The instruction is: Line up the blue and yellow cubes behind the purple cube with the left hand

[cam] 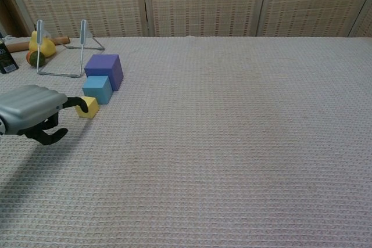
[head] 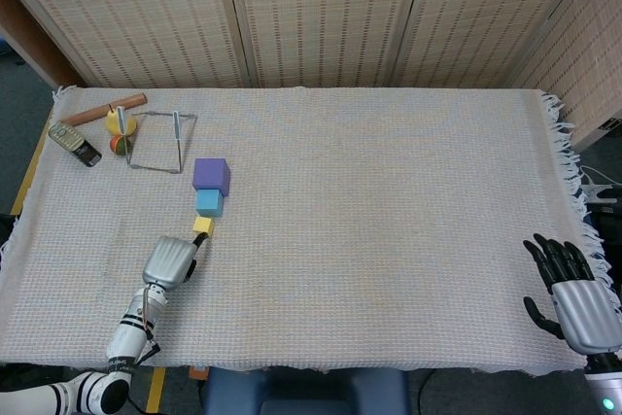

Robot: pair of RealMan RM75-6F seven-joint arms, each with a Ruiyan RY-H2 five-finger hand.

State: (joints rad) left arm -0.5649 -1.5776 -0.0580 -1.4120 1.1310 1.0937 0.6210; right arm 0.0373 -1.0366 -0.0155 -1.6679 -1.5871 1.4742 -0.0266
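Three cubes lie in a line on the cloth at the left: purple cube (head: 211, 175) (cam: 104, 69) farthest back, blue cube (head: 209, 202) (cam: 97, 89) touching its near side, and a small yellow cube (head: 203, 225) (cam: 88, 107) just in front of the blue one. My left hand (head: 168, 261) (cam: 32, 114) hovers nearer to me and left of the yellow cube and holds nothing. One dark finger reaches out almost to the cube, the thumb curls below. My right hand (head: 573, 289) rests off the table's near right corner, fingers spread and empty.
A wire rack (head: 160, 141) (cam: 61, 50) stands behind the purple cube. Beside it are a yellow fruit (head: 119, 123) (cam: 42, 45), a wooden stick (head: 107, 109) and a dark tin can. Woven screens close off the back.
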